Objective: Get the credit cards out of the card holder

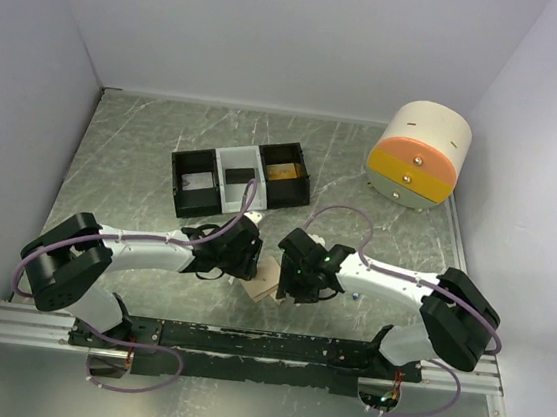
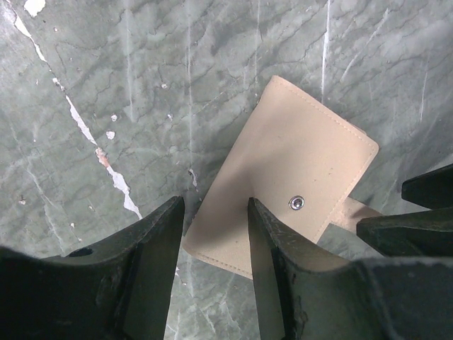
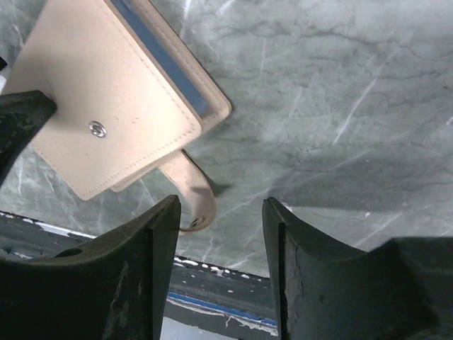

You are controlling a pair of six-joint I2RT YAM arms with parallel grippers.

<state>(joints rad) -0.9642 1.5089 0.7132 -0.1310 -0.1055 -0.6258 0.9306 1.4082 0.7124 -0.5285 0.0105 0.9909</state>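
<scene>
Left pincer [image 2: 214,212] and right pincer [image 3: 221,212] hover low, both parted.

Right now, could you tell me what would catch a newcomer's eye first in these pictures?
The left gripper and right gripper meet over the folded tan card holder at the table's near middle. Next come the cream, orange and yellow round container at far right and the black-and-white tray beyond the arms.
</scene>
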